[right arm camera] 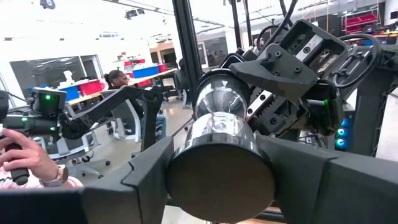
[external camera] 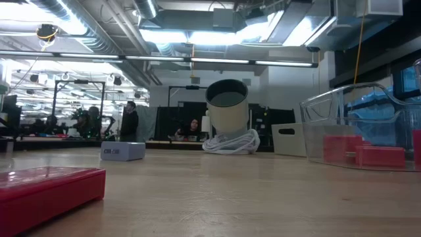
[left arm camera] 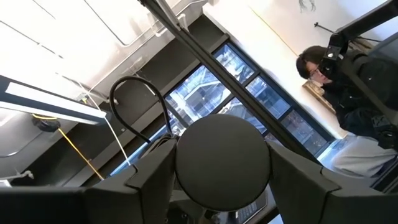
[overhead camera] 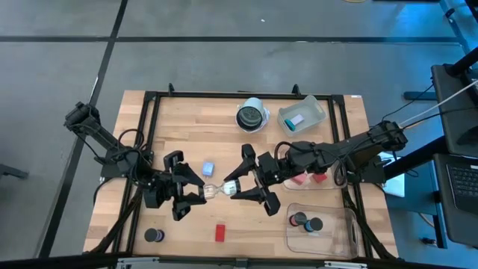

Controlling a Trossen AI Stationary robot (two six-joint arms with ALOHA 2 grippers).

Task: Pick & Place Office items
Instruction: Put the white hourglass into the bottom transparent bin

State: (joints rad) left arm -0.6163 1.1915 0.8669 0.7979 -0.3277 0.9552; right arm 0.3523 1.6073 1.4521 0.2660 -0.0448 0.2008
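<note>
Left gripper [overhead camera: 196, 193] and right gripper [overhead camera: 243, 187] meet at the centre of the high view. Each is clamped on one black round end of the same clear glass hourglass [overhead camera: 219, 190], which hangs between them above the wood. In each wrist view that arm's two fingers press on a dark disc face. It looks like a handover in mid-air.

Judging by how things lie, the sorting is partly done. The wooden table [overhead camera: 187, 119] fills the middle of the frame inside a black frame rail.

- **Lower right:** a clear bin [overhead camera: 347, 232] already holds two black round pieces [overhead camera: 299, 219].
- **Upper right:** a second clear bin [overhead camera: 314, 110] holds a pale blue and white rectangle [overhead camera: 296, 120].
- **Right of centre:** red blocks [overhead camera: 306, 178] lie just under the right arm. The low view shows them inside a clear bin on its right side.
- **Top centre:** a round white-and-dark cup [overhead camera: 252, 116] stands apart from the sorting.

Three pieces lie loose on the wood:

- a red block [overhead camera: 220, 232] at bottom centre
- a pale blue rectangle [overhead camera: 208, 167] just above the grippers
- a black disc [overhead camera: 154, 235] at lower left

So the held piece and these three appear left to place.

Beyond the table is a bright open workshop with ceiling ducts, desks and several people. A person's hand shows at the lower left of the right wrist view.
</note>
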